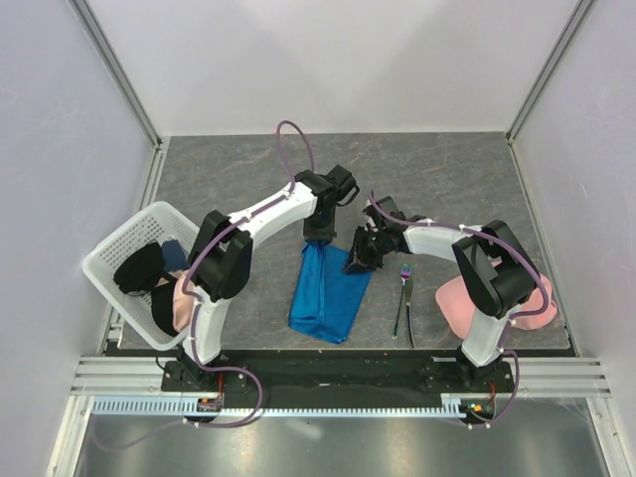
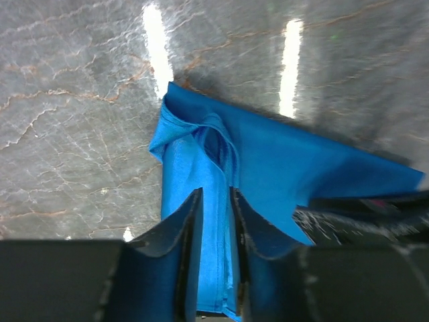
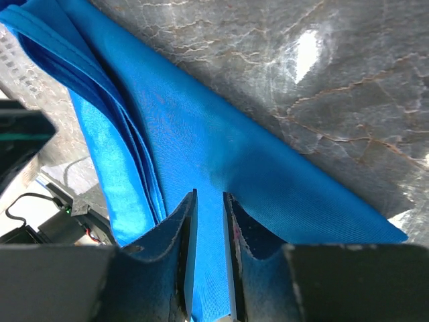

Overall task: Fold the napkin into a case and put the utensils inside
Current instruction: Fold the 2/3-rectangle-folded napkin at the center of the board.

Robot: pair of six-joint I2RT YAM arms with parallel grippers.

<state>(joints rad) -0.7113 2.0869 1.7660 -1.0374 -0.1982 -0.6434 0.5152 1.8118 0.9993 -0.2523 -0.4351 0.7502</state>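
From above, a bright blue thin cloth napkin lay folded long on the grey stone table. The black left gripper was parted just above the far end of the napkin. The black right gripper was slightly open near its far right corner. A slim shiny metal fork and a slim shiny metal knife lay just right of the napkin, not touching it. A pale pink cloth lay further right. A white plastic basket sat well left.

In the left wrist view, the two fingers were parted above a fold of the napkin.

In the right wrist view, the fingers were parted over the napkin's flat part.
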